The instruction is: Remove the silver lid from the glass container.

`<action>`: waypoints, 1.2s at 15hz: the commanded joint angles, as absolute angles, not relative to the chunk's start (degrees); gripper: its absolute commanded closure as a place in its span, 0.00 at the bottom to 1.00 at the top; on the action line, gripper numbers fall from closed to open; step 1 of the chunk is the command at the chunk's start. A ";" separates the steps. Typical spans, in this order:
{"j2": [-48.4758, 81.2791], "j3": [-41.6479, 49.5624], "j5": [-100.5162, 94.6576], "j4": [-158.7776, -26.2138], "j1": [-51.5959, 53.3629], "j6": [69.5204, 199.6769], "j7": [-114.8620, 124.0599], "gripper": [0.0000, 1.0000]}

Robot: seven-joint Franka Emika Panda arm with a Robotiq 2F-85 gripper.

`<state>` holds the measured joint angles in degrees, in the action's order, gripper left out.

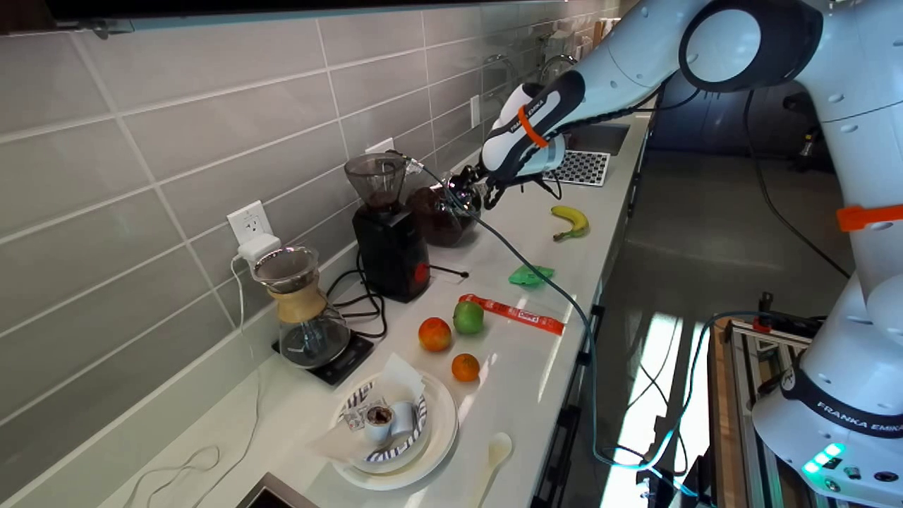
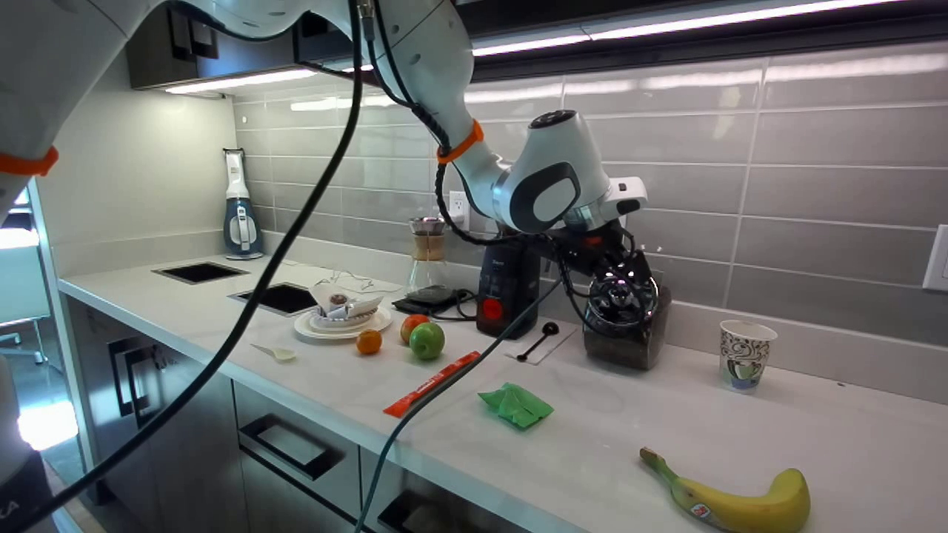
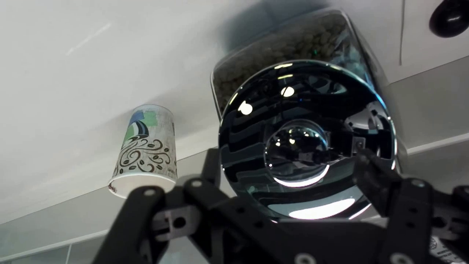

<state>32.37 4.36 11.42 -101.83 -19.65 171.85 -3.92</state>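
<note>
The silver lid (image 3: 253,143) is round and mirror-shiny with a round knob in its middle. It sits on the slanted front of the squat glass container (image 3: 282,47), which holds dark contents. In both exterior views the lid (image 1: 465,200) (image 2: 621,300) faces the arm and the container (image 1: 435,222) (image 2: 629,352) stands by the wall. My gripper (image 3: 286,157) is open, close in front of the lid. In the wrist view one finger is at the lid's left edge and the other over its right part, with the knob between them. I cannot tell whether the fingers touch the lid.
A black grinder (image 1: 391,250) stands beside the container. A paper cup (image 2: 746,359) is on its other side, also in the wrist view (image 3: 146,154). A black spoon (image 2: 539,342), green packet (image 2: 517,405) and banana (image 2: 740,503) lie nearby. A cable (image 1: 536,271) hangs across the counter.
</note>
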 commanded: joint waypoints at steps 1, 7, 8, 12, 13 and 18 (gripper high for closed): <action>34.33 5.50 10.51 -100.48 -18.57 173.56 -1.37 0.17; 34.97 5.54 10.75 -99.56 -18.38 172.99 -0.35 0.67; 35.08 5.41 10.84 -99.34 -18.45 172.87 -0.27 0.74; 35.38 5.37 11.25 -98.84 -18.64 172.28 0.98 0.92; 35.31 5.59 11.24 -98.85 -18.57 172.23 1.35 0.94; 35.25 6.14 11.29 -98.69 -18.46 172.23 2.39 0.92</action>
